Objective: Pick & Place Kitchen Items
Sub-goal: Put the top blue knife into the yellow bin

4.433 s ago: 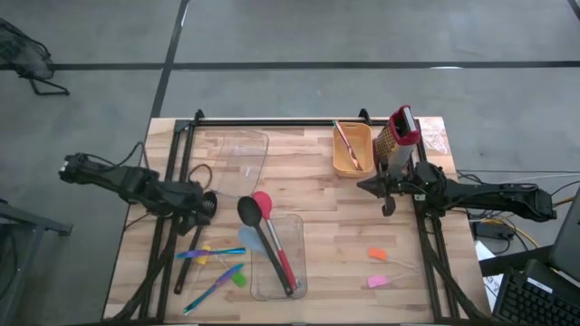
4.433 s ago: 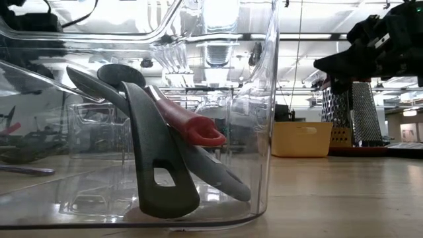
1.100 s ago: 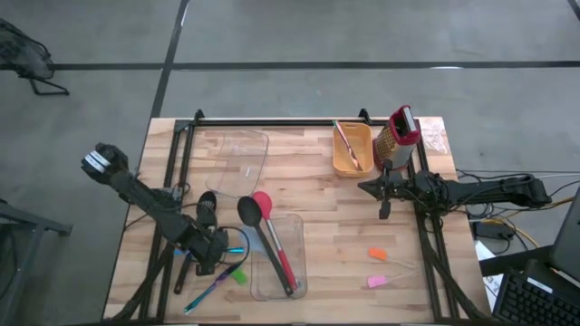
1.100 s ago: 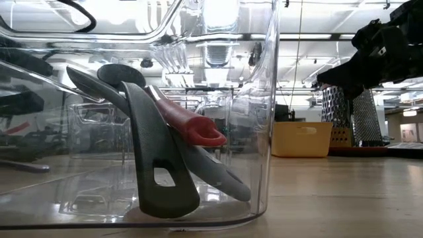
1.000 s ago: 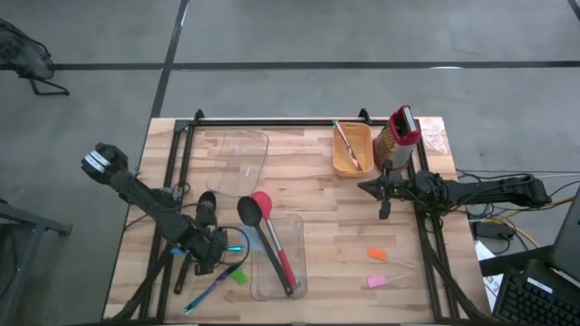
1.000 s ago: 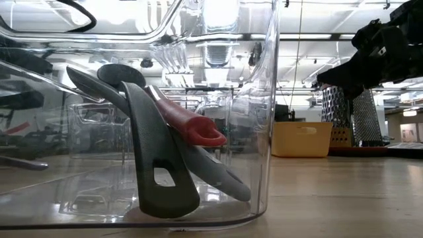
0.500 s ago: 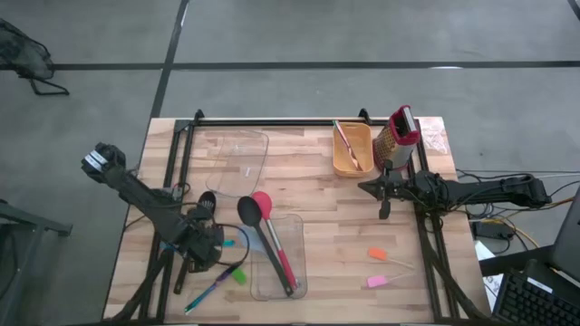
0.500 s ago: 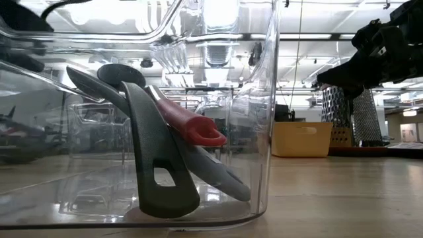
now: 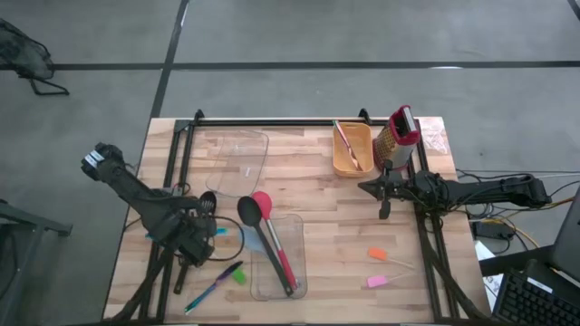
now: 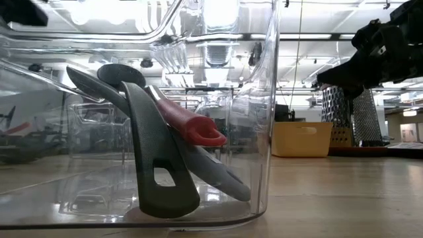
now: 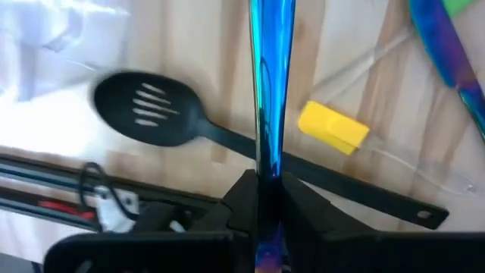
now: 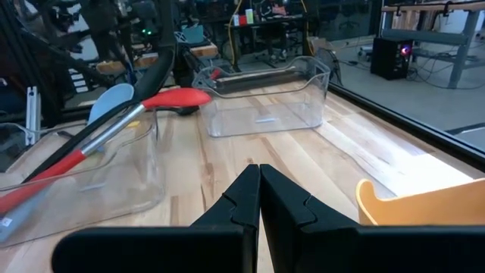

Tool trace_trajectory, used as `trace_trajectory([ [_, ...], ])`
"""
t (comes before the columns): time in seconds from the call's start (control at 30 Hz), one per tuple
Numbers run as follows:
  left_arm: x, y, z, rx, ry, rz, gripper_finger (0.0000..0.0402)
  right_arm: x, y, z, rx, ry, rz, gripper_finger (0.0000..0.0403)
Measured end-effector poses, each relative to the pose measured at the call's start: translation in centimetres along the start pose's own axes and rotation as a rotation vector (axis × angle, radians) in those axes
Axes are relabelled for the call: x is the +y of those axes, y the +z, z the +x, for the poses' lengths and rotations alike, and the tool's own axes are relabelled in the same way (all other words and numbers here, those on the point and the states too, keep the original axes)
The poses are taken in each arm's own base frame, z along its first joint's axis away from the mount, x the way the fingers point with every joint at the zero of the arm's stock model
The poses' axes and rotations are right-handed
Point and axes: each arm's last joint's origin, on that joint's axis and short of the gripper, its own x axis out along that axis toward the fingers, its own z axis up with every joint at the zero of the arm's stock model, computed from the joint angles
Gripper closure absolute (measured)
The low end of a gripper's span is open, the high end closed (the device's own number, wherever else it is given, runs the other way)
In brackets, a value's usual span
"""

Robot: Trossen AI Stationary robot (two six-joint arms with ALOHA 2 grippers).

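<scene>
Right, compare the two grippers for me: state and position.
The left gripper is shut on the blue stick, above the black slotted turner at the table's left. The right gripper is shut on nothing, waiting near the metal grater. Both have dark fingers pressed together.

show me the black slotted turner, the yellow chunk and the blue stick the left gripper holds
black slotted turner [image 11: 148,119], left wrist view, on its slotted head
yellow chunk [image 11: 333,127], left wrist view, on its middle
blue stick [image 11: 270,76], left wrist view, on the shaft above the fingers
</scene>
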Motion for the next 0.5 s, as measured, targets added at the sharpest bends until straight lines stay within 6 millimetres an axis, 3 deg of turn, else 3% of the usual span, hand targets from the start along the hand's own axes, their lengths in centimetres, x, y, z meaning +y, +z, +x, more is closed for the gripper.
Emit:
trace_trajectory([
  [0.37,1.8,1.4,-6.2,-0.309,0.145,0.061,0.0362,0.5,1.6,-0.1,-0.138,0.131,0.274,0.0394],
  [0.5,2.6,2.4,-7.6,-0.405,0.244,0.118,0.0362,0.7,2.0,-0.1,-0.159,0.189,0.397,0.0393],
])
